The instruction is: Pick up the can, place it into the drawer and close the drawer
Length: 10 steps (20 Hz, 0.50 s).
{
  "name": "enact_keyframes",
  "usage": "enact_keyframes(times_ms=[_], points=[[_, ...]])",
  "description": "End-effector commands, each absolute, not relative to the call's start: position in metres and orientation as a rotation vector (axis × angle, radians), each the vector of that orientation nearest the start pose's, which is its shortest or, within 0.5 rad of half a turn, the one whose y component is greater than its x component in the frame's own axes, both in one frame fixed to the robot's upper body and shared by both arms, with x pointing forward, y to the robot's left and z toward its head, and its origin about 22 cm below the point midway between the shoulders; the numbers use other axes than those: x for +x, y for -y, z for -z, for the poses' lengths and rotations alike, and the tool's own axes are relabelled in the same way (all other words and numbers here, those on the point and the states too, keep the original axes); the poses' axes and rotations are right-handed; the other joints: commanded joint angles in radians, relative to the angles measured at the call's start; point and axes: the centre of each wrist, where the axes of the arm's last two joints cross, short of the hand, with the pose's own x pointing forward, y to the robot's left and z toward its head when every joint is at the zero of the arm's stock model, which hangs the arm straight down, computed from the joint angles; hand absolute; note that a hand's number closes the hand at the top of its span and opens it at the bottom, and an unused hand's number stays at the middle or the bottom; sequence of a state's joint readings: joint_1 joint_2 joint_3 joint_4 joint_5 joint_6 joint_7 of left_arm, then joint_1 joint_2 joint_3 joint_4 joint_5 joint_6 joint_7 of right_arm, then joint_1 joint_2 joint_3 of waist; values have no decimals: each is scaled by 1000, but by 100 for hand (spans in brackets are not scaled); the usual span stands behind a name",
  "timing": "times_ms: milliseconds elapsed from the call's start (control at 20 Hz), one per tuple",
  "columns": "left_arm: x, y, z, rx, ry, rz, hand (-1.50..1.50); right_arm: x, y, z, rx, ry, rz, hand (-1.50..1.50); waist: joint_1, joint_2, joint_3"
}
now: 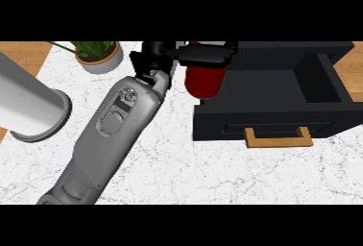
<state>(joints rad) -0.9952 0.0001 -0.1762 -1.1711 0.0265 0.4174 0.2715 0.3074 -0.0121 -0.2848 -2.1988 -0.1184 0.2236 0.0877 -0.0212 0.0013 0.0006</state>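
The white marbled counter (212,178) spreads out under me, bare wood showing at its far corners. Nearest, my forearm (113,129) runs up from the lower edge, and only this one arm shows; by where it enters I take it for my left. Left of it stands a big grey cylinder (28,103), and to the right the black drawer (284,84) is pulled open, its wooden handle (279,139) facing me. Further out, my left hand (177,53) is curled round the top of the red can (204,79), which hangs tilted right at the drawer's left wall, not yet inside. A potted plant (99,55) sits beyond. I judge I'm mid-carry: next I need to shift right over the cavity, lower, release, then push the front shut.
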Motion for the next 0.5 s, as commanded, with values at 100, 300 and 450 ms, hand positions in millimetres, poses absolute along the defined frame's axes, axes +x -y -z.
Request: enact_keyframes(times_ms=[100,300,450], points=[[382,-16,-236,-33,1811,179,150,142,293,-104,-189,1821,25,-150,-2,0,0],[401,-7,-233,5,1798,181,150,141,293,-108,-170,1855,19,-150,-17,4,0],[400,11,-254,22,1782,186,150,139,307,-98,-164,1835,30,-150,-25,4,1]])
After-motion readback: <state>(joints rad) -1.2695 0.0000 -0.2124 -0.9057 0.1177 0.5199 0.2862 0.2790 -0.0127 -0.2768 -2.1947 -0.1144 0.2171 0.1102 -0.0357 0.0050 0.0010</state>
